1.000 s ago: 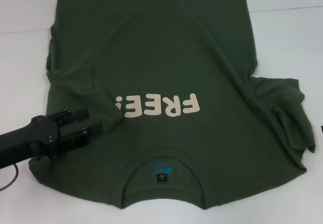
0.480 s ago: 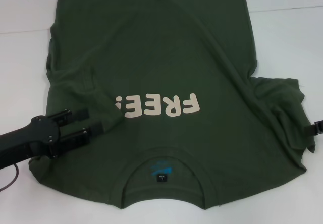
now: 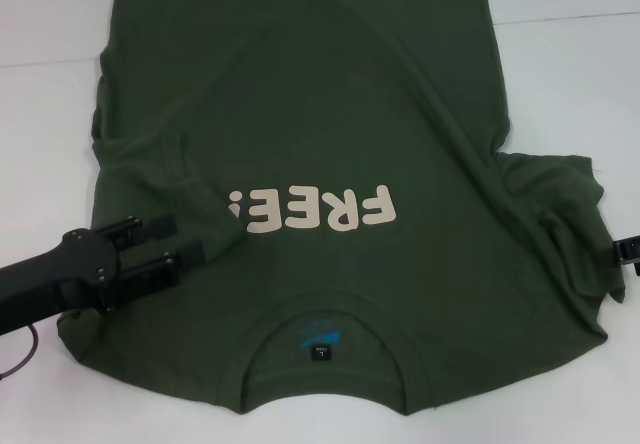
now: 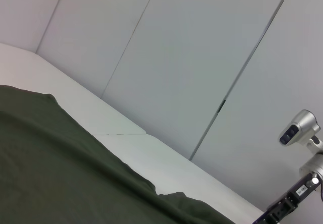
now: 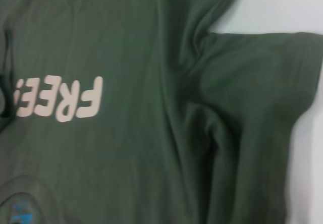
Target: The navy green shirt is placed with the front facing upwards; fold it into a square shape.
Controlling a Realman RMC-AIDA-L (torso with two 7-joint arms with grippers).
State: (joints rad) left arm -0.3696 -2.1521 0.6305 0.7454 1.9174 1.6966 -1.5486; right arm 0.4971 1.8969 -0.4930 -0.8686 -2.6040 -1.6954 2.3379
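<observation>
The navy green shirt (image 3: 320, 114) lies front up on the white table (image 3: 50, 164), with cream "FREE!" lettering (image 3: 315, 210) and its collar (image 3: 322, 344) nearest me. The sleeve on my left (image 3: 165, 179) is folded in over the chest. My left gripper (image 3: 190, 240) is held open above the shirt beside that fold, left of the lettering, with nothing between its fingers. The other sleeve (image 3: 565, 214) (image 5: 262, 103) lies spread out and wrinkled. Only a tip of my right gripper (image 3: 630, 252) shows at the right edge, next to that sleeve.
Bare white table (image 3: 570, 74) lies on both sides of the shirt. The left wrist view shows the shirt's edge (image 4: 60, 173), grey wall panels (image 4: 192, 57) behind the table, and the right arm (image 4: 298, 193) farther off.
The right gripper has come into view at the right edge beside the spread sleeve. The left gripper and the shirt have hardly moved.
</observation>
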